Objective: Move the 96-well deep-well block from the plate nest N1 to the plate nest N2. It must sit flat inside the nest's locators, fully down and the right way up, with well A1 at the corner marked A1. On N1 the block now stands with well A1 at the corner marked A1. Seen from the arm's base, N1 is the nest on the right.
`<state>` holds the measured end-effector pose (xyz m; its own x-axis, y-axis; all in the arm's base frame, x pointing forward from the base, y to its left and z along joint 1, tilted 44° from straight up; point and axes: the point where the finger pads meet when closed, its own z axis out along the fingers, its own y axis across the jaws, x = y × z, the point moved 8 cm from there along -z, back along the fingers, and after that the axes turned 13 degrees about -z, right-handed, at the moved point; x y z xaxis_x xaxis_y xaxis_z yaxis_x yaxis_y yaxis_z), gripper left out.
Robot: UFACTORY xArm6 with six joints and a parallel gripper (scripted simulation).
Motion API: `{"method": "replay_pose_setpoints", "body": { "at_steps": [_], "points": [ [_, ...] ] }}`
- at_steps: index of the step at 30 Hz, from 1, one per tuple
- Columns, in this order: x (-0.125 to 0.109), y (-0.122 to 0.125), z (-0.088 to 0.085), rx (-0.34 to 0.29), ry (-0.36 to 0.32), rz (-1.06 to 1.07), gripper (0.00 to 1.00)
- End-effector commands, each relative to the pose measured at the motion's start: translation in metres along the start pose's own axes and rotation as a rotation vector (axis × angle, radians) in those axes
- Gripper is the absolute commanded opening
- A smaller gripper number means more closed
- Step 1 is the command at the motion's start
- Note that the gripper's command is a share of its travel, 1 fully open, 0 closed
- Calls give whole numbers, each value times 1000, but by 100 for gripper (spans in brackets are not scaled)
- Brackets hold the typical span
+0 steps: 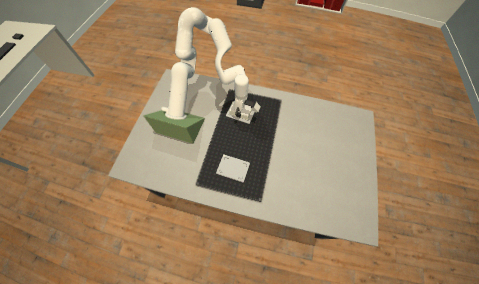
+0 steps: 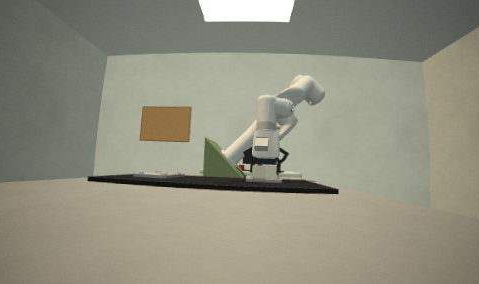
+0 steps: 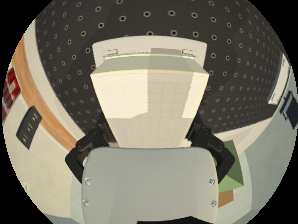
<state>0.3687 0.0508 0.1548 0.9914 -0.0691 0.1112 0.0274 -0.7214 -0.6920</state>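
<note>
The cream deep-well block [image 3: 149, 99] fills the middle of the wrist view, with the pale plate of nest N2 [image 3: 148, 51] showing just past its far edge. My gripper [image 3: 149, 106] is shut on the block, its black fingers pressing on the two sides. In the top view the gripper [image 1: 240, 111] and the block [image 1: 243, 114] are at the far end of the black perforated board [image 1: 239, 145]. In the exterior view the block [image 2: 264, 172] is low over the board under the gripper. The empty nest N1 [image 1: 233, 168] lies at the near end of the board.
The arm's green base block [image 1: 174, 125] stands left of the board on the grey table [image 1: 257, 150]. A desk [image 1: 17, 50] stands at the far left and a red bin [image 1: 319, 4] at the back wall.
</note>
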Motion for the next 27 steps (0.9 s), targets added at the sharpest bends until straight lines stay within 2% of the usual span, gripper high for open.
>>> {"method": "replay_pose_setpoints", "body": {
  "at_steps": [1, 7, 8, 27],
  "points": [
    [1, 0, 0, -1, 3, -1, 0],
    [1, 0, 0, -1, 3, -1, 0],
    [1, 0, 1, -1, 3, -1, 100],
    [1, 0, 1, -1, 3, -1, 100]
  ]
}}
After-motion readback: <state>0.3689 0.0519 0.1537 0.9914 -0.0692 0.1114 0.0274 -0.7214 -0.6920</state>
